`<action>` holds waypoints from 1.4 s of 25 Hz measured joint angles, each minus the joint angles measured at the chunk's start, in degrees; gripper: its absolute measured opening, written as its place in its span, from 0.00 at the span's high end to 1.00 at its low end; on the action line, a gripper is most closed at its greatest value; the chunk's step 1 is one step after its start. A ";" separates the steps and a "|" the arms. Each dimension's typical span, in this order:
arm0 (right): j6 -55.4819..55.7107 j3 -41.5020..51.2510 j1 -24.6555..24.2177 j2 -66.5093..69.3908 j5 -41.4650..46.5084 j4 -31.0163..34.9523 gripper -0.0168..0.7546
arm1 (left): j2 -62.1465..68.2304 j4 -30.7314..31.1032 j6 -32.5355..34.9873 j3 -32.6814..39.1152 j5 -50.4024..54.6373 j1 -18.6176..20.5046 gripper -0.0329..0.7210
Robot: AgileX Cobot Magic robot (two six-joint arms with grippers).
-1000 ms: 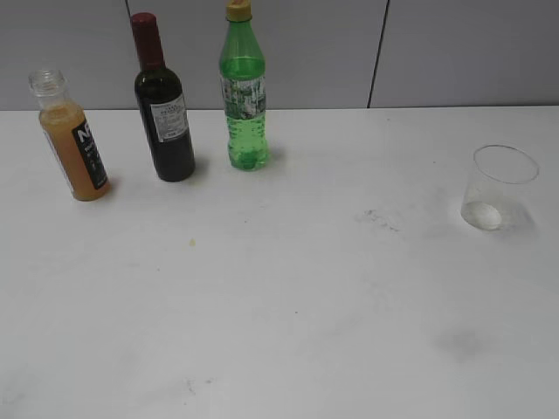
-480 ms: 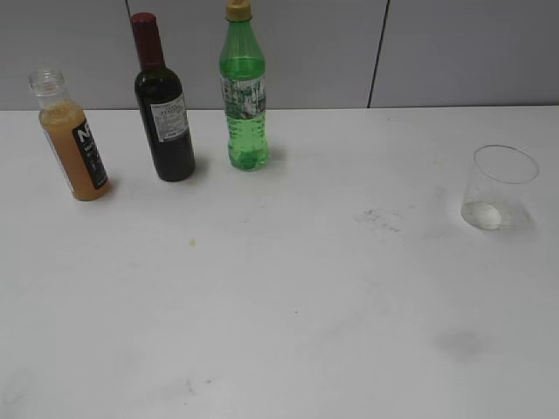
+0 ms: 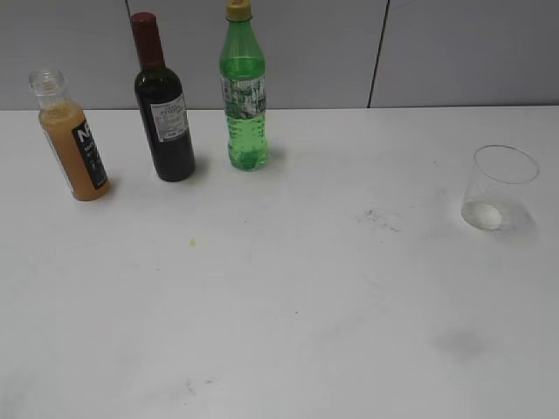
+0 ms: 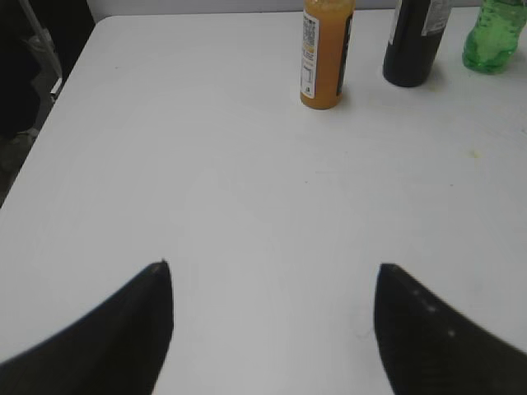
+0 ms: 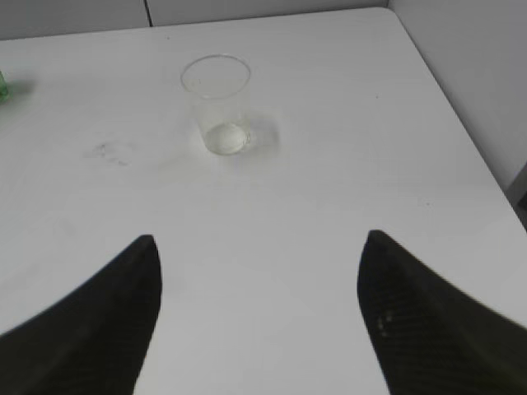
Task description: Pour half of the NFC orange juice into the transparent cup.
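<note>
The NFC orange juice bottle (image 3: 74, 140) stands capless at the far left of the white table, black label facing right. It also shows in the left wrist view (image 4: 324, 53), far ahead of my open, empty left gripper (image 4: 272, 271). The transparent cup (image 3: 499, 188) stands upright and empty at the far right. It also shows in the right wrist view (image 5: 218, 103), ahead of my open, empty right gripper (image 5: 259, 239). Neither gripper shows in the exterior view.
A dark wine bottle (image 3: 162, 105) and a green soda bottle (image 3: 244, 92) stand to the right of the juice, near the grey back wall. The table's left edge (image 4: 49, 99) and right edge (image 5: 461, 123) show in the wrist views.
</note>
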 joint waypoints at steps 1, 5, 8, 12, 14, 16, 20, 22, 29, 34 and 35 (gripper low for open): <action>0.00 -0.04 0.00 0.00 -0.82 0.00 0.24 | 0.00 0.00 0.00 0.00 0.00 0.00 0.18; 0.00 -0.01 0.00 0.17 -8.09 0.35 0.24 | 0.00 0.00 0.00 0.00 0.00 0.00 0.18; 0.00 0.58 0.00 1.77 -16.32 0.98 0.24 | 0.00 0.00 0.00 0.00 0.00 0.00 0.18; -0.08 1.52 0.00 6.31 -27.29 0.98 0.24 | 0.00 0.00 0.00 0.00 0.00 0.00 0.18; -0.08 1.58 0.00 9.00 -31.73 0.98 0.24 | 0.00 0.00 0.00 0.00 0.00 0.00 0.18; -0.08 1.63 0.00 11.55 -35.73 0.98 0.24 | 0.00 0.00 0.00 0.00 0.00 0.00 0.18; -0.08 1.63 0.00 16.24 -42.33 0.98 0.24 | 0.00 0.00 0.00 0.00 0.00 0.00 0.18; -0.08 1.63 0.00 18.97 -45.46 0.98 0.24 | 0.00 0.00 0.00 0.00 0.00 0.00 0.18; -0.08 2.97 0.00 32.32 -55.66 0.98 0.24 | 0.00 0.00 0.00 0.00 0.00 0.00 0.18; -0.08 8.60 0.00 41.57 -74.49 0.46 0.24 | 0.00 0.06 0.00 0.00 0.00 0.00 0.18; -0.08 10.15 0.00 43.52 -77.27 -0.82 0.24 | 0.00 0.05 0.00 0.00 0.00 0.00 0.18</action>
